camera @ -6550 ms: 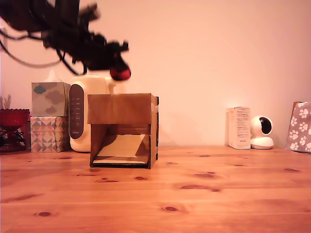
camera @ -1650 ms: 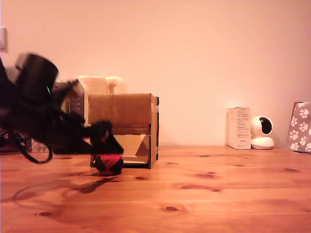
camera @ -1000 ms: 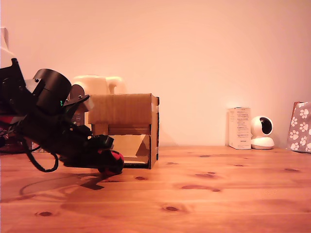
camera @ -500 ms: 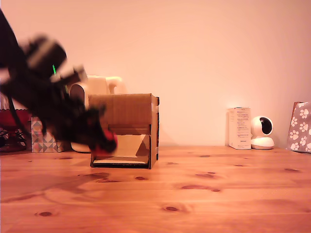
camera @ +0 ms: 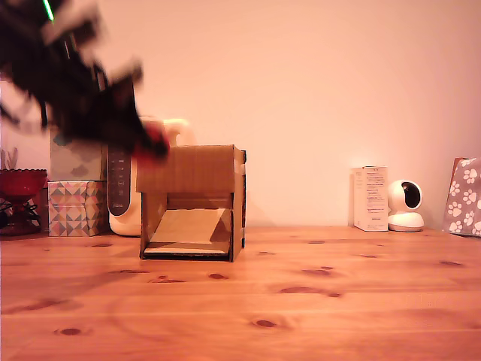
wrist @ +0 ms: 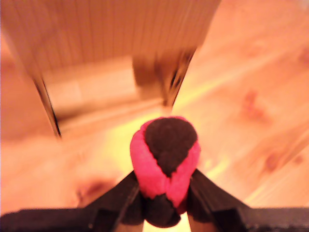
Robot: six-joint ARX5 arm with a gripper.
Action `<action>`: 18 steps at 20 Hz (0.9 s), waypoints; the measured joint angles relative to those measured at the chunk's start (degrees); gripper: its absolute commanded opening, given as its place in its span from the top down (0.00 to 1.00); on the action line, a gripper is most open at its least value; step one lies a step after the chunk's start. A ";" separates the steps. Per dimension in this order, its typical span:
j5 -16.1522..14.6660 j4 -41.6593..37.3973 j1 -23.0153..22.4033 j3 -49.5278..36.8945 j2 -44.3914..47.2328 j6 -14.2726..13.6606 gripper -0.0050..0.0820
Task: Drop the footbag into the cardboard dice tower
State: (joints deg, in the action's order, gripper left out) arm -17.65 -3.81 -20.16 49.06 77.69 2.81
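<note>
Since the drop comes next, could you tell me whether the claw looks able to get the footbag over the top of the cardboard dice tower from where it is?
Probably yes: the claw, shut on the footbag, is beside the cardboard dice tower's top edge, with only open air above.

No legible text. White carton (camera: pixel 370 198) at the exterior view's right has print, too small to read. Appliance panel (camera: pixel 118 180) markings unreadable too.

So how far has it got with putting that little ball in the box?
Done: the gripper has picked up the footbag and holds it off the table. In hand: carrying it near the cardboard dice tower's upper corner. Left: move over the top and release.
</note>
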 measured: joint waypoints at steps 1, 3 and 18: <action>0.04 -2.23 0.00 0.00 -1.09 0.00 0.76; 0.13 -5.90 0.00 0.15 -1.46 0.00 0.76; 1.11 0.83 0.02 23.23 12.13 -1.46 0.76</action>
State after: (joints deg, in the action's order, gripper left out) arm -16.53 -2.98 -20.14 72.29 89.82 1.34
